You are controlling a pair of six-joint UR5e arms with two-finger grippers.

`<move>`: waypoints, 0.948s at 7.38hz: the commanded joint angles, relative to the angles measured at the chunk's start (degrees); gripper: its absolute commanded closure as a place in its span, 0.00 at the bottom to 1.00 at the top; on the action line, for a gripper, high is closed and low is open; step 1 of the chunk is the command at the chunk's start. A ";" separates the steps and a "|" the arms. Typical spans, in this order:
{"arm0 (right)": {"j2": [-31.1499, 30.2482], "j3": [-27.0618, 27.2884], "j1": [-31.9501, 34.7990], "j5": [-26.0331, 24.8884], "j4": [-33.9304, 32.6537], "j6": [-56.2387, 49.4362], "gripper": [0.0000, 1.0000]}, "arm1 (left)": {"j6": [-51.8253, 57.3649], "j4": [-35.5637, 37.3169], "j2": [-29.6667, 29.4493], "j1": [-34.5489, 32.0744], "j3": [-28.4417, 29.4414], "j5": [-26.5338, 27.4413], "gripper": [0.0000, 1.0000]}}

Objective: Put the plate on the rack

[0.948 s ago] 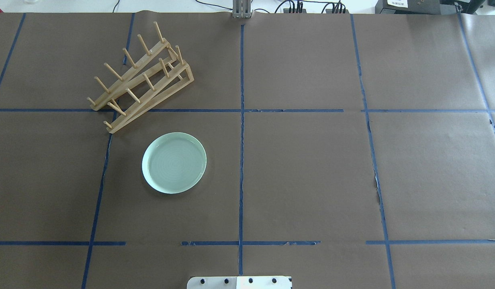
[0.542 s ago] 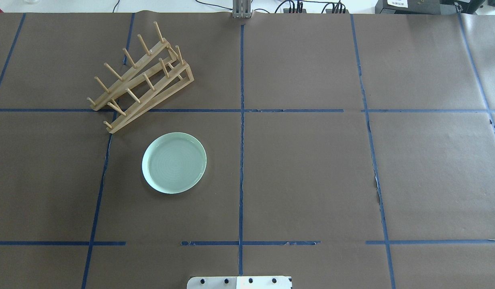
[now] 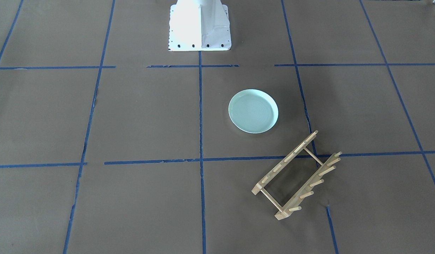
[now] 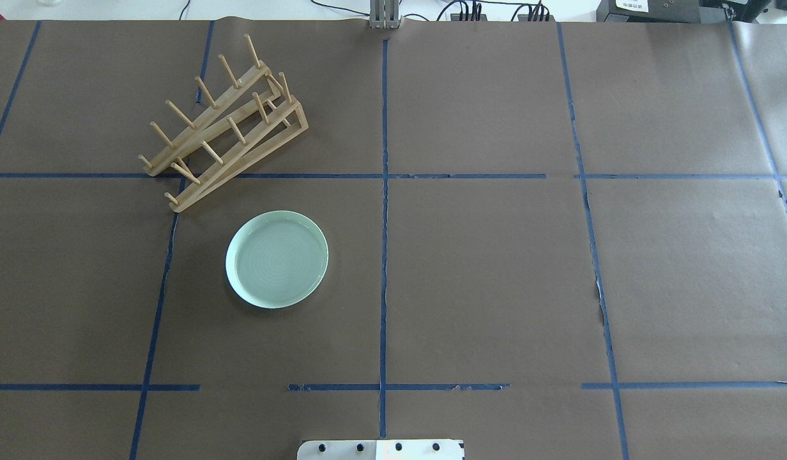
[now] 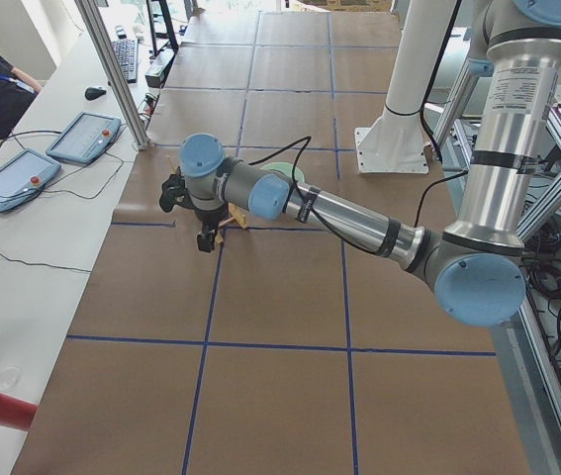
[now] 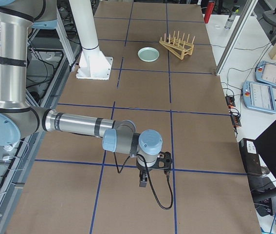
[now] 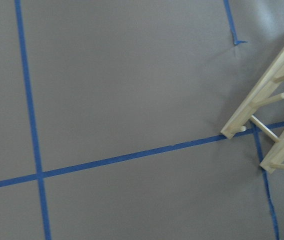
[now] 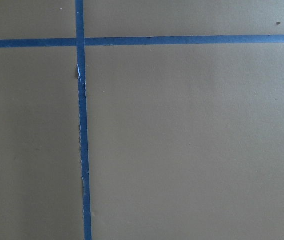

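One plate [image 4: 276,259], one rack [image 3: 284,162], two arms, each with one end effector.

The plate is round, pale mint green and glossy, with a low raised rim and faint concentric rings. The rack is light bare wood: two parallel rails joined by two thin crossbars, each rail carrying six round pegs. The surface [image 4: 496,287] is covered in matte brown paper, divided into rectangles by blue tape [image 4: 384,255] that is torn in places. A white metal base [image 3: 200,24] with a row of bolt holes stands at the robot's edge.

The plate lies flat on the surface in the robot's left half. It is near the rack but not touching it, on the side of the rack closer to the base. The rack sits at an angle to the tape grid and holds nothing.

The left end effector [image 5: 204,240] hangs over the surface close to one end of the rack, with the plate just beyond the forearm. The right end effector [image 6: 143,183] hangs low over bare paper, well apart from the plate. Both appear only in the side views, so I cannot tell whether either is released or clenched. Neither touches the plate.
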 commanded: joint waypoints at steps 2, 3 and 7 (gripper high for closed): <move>0.00 -0.04 -0.09 0.00 0.00 -0.03 0.00 | -24.38 -0.28 -12.97 11.62 -3.15 0.36 0.00; 0.00 -0.04 -0.09 0.00 0.00 -0.03 0.00 | -35.51 -0.28 -16.76 16.27 -3.24 4.11 0.00; 0.00 0.05 0.00 0.00 0.00 -0.03 0.00 | -52.84 5.65 -31.70 37.19 8.66 24.59 0.00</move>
